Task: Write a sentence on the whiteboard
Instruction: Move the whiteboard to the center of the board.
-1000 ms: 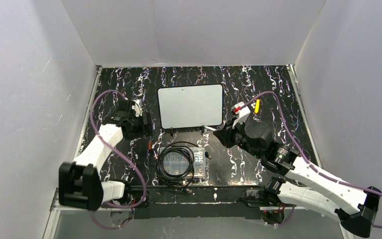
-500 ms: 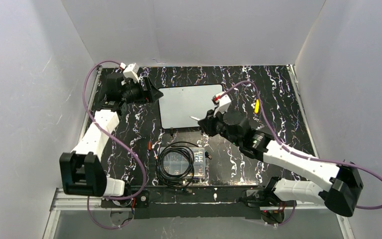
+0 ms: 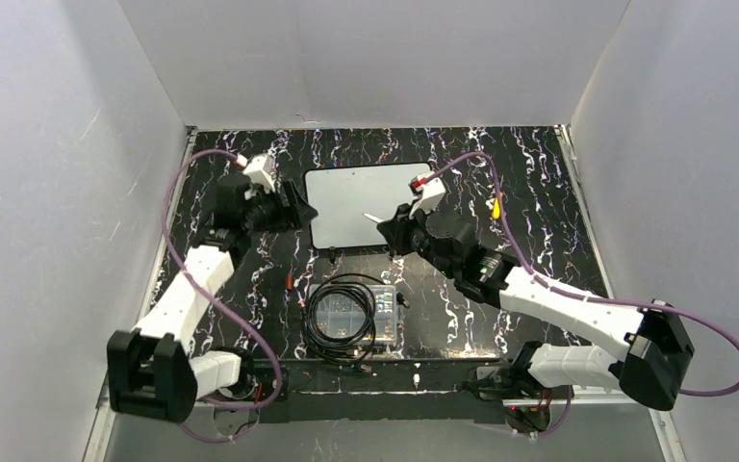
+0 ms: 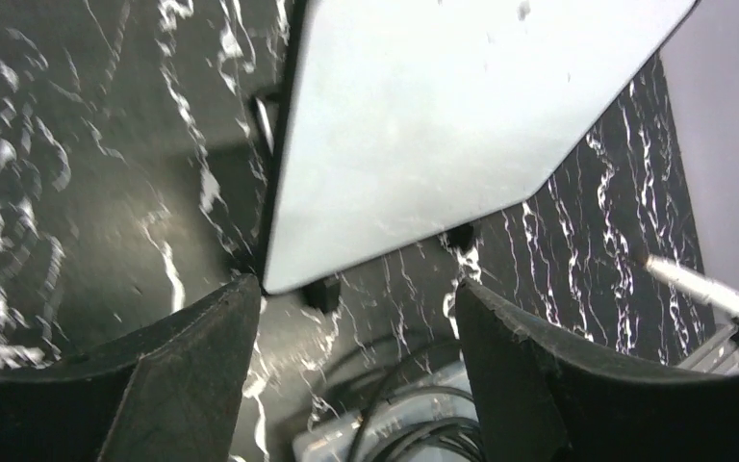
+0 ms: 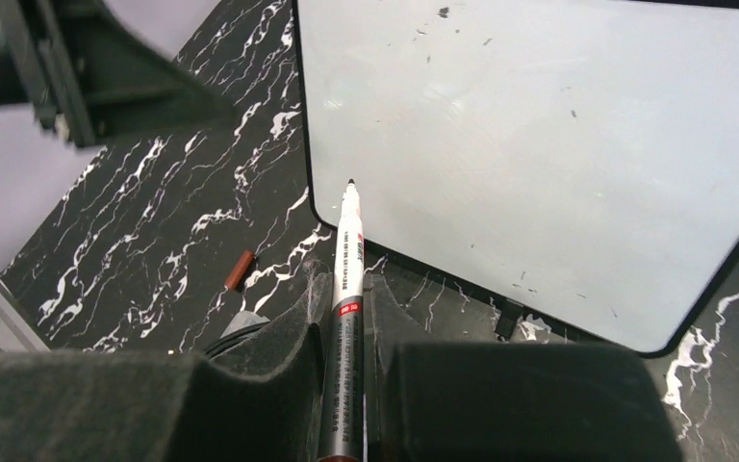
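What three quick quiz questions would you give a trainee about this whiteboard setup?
1. True or false: the whiteboard already carries writing.
2. What does the right gripper grip? A: a marker; B: a sponge; C: nothing.
3. Fill in: the left gripper, near the whiteboard's left edge, is ___.
Key: 1 false; 2 A; 3 open.
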Motion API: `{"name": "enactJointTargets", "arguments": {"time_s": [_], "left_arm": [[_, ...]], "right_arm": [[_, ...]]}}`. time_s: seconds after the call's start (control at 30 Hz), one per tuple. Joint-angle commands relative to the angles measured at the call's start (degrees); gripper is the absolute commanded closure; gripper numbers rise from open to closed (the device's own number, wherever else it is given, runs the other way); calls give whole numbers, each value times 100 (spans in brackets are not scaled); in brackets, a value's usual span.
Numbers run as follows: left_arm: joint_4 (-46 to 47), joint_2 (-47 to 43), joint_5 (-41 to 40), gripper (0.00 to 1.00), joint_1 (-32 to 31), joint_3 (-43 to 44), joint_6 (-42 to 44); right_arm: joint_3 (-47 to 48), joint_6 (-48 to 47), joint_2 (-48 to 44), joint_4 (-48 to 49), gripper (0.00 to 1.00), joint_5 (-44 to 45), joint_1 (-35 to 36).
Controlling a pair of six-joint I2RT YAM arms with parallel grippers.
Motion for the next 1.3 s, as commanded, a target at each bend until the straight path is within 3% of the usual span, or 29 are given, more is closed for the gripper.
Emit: {"name": "enactJointTargets", "arguments": {"time_s": [0.0,0.2,0.4,0.57,1.03,1.27], "left_arm": [[-433,-890,-1321,30,-857,-720,-574],[-222,-1198,-2487,34,-1927,-1334,-1413],[18,-504,-3392,39,-2621,-1402,-1606],[241,-60,-4011,50,-2915,-1341,-1602],[475,1300,-4761,54,-3163,-679,-1400],[447,1593,-4835,68,-3180,-517,-1263]], "right_arm": [[-197,138,-466,177,99,544,26],[-299,116,-1005,-338,99,1205,22],[-537,126,-1725,-727,99,1666,26],[-705,226,-2199,-1068,99,1802,26],[-823,302,-2624,-1361,99,1909,19],[-841,297,-2646,-1370,99,1935,23]]}}
